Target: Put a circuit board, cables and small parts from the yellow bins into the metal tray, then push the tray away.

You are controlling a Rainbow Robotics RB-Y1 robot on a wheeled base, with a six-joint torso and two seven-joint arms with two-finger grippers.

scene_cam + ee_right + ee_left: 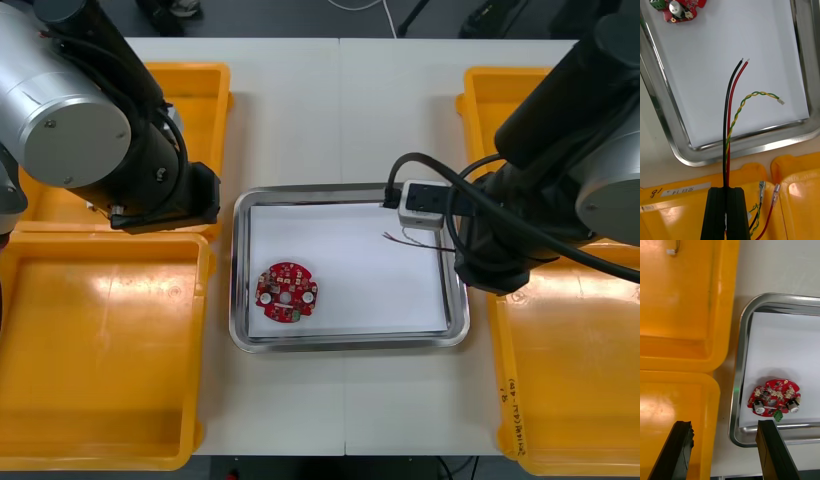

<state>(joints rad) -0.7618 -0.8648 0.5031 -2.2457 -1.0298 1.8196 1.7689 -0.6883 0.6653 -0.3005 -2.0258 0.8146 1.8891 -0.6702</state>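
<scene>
Straight ahead of the right gripper [727,192], fingers pinched on the cables [727,112], their long axis runs over the metal tray [752,144] rim onto its white floor, while the left gripper [724,423] hangs wide apart.

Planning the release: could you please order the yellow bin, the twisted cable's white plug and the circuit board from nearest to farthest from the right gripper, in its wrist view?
With the right gripper shut on the cables:
1. yellow bin, directly beneath it;
2. white plug, over the tray;
3. circuit board, at the tray's far corner.
</scene>
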